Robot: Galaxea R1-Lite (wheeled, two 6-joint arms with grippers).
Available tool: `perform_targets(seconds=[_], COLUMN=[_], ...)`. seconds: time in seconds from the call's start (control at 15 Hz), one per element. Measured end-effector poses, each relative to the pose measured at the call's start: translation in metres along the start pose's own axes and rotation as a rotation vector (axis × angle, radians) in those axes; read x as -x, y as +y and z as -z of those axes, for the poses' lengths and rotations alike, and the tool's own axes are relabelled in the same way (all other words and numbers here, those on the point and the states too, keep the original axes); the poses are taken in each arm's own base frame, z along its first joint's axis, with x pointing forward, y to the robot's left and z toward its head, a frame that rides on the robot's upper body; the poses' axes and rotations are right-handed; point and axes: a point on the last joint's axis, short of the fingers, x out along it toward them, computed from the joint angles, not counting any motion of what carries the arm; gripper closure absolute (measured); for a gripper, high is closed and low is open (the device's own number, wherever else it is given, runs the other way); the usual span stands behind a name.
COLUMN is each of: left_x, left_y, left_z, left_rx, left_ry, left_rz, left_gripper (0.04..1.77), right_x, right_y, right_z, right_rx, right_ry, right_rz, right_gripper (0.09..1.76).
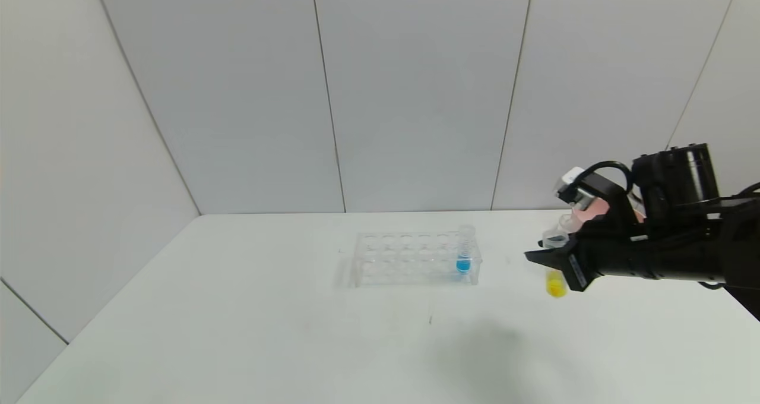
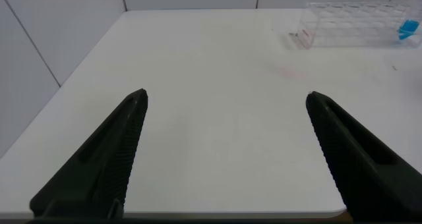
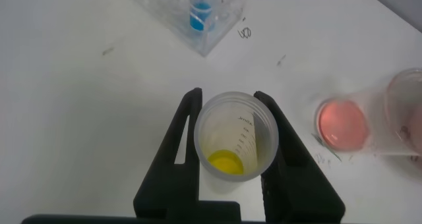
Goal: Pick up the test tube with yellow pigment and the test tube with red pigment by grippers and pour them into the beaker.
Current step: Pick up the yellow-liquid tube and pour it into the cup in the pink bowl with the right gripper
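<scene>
Holding: right gripper (image 3: pixel 231 155) clamps test tube with yellow pigment (image 1: pixel 556 282), upright, lifted beside rack (image 1: pixel 415 258).
Left gripper (image 2: pixel 227 151): wide open, idle.
Remaining: both pours; beaker (image 3: pixel 389 122) nearby.

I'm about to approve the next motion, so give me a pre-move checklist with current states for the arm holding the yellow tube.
1. Right gripper jaws clamp the test tube with yellow pigment: ok.
2. Tube upright, yellow liquid at the bottom: ok.
3. Tube lifted out of the rack: ok.
4. Beaker located: it stands beside the held tube, reddish liquid inside: ok.
5. Tube mouth over beaker: not ok.
6. Left gripper open, away from the rack: ok.
</scene>
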Motion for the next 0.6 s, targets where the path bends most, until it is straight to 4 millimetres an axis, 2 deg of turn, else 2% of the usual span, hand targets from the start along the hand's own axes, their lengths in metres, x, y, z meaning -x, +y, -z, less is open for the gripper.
perform_targets(seconds=[0.33, 0.6], left_x=[0.000, 0.000], left_y=[0.000, 0.000], left_z=[0.000, 0.000], left_rx=[0.000, 0.000], left_ry=[0.000, 0.000], left_rz=[0.000, 0.000], left_gripper=[0.09, 0.09], right_x=[0.042, 0.059], right_y=[-0.044, -0.080], right_z=[0.026, 0.030], right_rx=[0.066, 0.100], right_ry=[0.044, 0.119], right_rz=[0.007, 0.054], right_gripper=[1.27, 1.27])
